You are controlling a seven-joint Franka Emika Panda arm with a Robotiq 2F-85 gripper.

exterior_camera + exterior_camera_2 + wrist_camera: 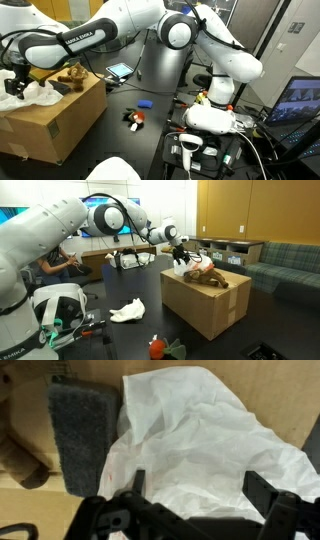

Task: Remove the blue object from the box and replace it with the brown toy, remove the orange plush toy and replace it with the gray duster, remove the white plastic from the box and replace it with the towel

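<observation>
Plastic (200,440), white and crumpled, lies on the box (60,125) directly under my gripper (200,488). My jaws are spread wide and hold nothing. The gray duster (80,435) lies against one edge of the sheet, on the same box, and the brown toy (20,455) is just past it. On the dark table (110,135), the blue object (145,103) and the orange plush toy (135,119) lie near each other, well apart from the box. In an exterior view the towel (128,310) lies bunched on the table beside the box.
</observation>
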